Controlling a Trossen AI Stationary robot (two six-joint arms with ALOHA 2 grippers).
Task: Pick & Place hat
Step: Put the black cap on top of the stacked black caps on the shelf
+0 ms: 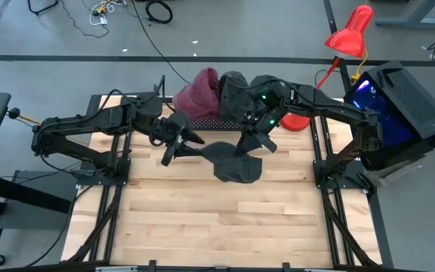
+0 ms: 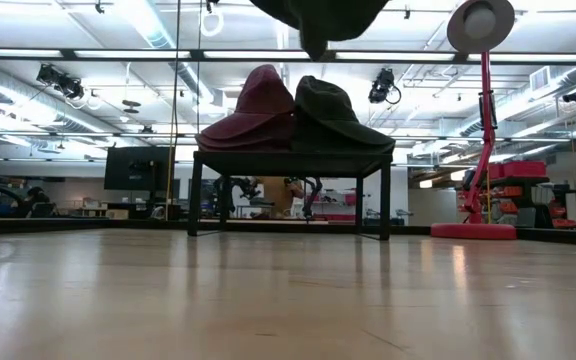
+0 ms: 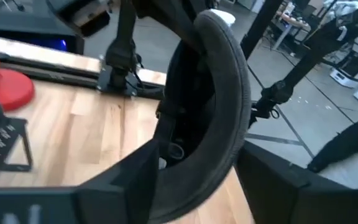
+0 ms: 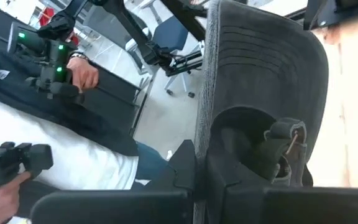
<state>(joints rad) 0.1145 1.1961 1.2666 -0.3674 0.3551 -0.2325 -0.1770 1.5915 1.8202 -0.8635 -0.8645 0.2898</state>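
Observation:
A dark grey hat (image 1: 236,165) hangs in the air over the middle of the table; the low view shows its underside (image 2: 318,15) well above the tabletop. My right gripper (image 1: 246,147) is shut on its brim at the far right side. My left gripper (image 1: 193,143) is at the hat's left side, open, its fingers (image 3: 129,180) on either side of the brim (image 3: 219,106). A maroon hat (image 1: 198,94) and another dark hat (image 1: 236,89) rest by their brims on a low black stand (image 2: 288,160) at the far edge. My left gripper has the brim's edge between its open fingers; I cannot tell whether either finger touches it. My right gripper pinches the brim's edge (image 4: 202,140) between its two fingers, coming from the table's right and slanting down. The hat is lifted clear of the table, its crown hollow (image 4: 253,149) facing the wrist camera.
A red lamp (image 1: 350,34) stands on its round base (image 2: 473,230) at the far right corner. A black box with blue light (image 1: 395,102) sits beyond the right edge. A person's hand (image 4: 82,71) holds a controller beyond the table. Bare wood (image 1: 217,219) lies toward the near edge.

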